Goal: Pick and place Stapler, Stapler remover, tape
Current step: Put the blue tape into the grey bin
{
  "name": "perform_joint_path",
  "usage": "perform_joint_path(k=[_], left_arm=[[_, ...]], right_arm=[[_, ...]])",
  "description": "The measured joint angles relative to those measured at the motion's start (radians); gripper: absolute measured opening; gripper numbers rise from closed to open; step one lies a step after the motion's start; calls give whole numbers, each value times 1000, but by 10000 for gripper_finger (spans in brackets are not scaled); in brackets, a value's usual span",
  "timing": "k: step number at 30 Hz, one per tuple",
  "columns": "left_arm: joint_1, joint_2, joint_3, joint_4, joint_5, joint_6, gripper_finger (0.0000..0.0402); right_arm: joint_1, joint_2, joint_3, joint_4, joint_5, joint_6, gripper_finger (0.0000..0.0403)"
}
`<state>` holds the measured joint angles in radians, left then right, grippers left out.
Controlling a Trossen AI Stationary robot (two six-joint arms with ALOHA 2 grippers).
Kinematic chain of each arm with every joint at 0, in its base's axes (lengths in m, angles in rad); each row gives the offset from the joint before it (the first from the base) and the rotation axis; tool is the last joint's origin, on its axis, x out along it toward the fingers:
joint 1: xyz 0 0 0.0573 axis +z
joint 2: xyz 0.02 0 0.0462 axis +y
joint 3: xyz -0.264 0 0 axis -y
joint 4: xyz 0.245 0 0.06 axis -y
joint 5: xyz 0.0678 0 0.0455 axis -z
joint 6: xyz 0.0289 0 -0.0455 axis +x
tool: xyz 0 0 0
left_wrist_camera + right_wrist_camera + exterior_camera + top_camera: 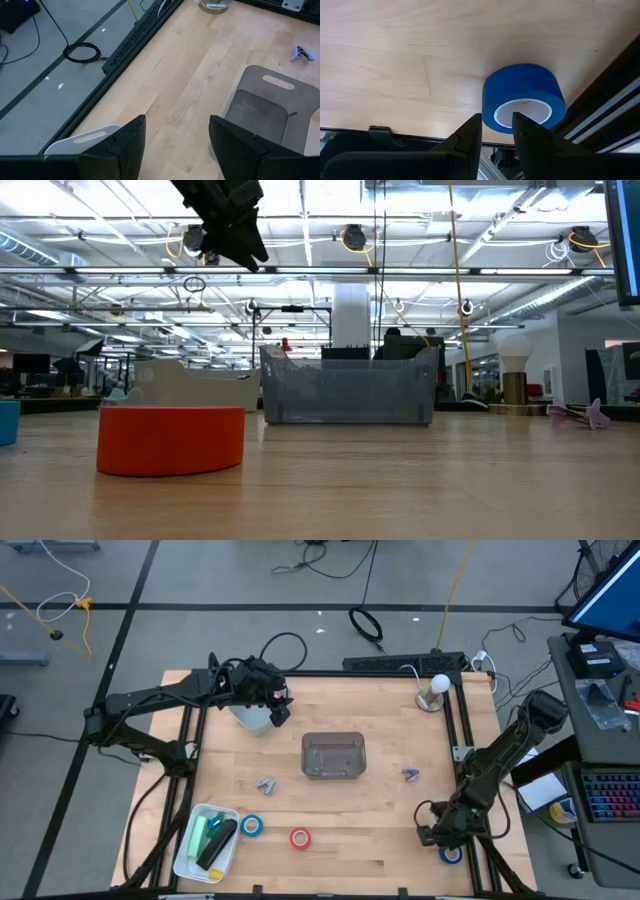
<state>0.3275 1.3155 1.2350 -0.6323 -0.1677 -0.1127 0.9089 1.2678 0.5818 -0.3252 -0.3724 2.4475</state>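
Grey concrete floor [200, 570] all around, black cables [366, 624] coiled on it; behind, an open hall under bright white ceiling strip lights [420, 205], white pillar [351, 315] centre.

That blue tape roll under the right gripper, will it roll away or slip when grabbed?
The blue ring-shaped tape roll lies flat on the wooden table, so it probably won't roll. Its smooth wall may slip. The right gripper hangs close over it, open.

Table [380, 830] pale matt wood; bin [333, 756] translucent grey plastic.
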Motion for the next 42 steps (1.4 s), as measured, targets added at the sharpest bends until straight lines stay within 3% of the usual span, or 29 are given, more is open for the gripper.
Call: perform_joint_path(k=[31,42], left_arm=[[0,0,0,0,-19,-2,218],[0,0,0,1,-23,-1,218]], right_arm=[[-32,32,1,7,-22,-25,100],[-53,112,2,28,-126,-45,100]])
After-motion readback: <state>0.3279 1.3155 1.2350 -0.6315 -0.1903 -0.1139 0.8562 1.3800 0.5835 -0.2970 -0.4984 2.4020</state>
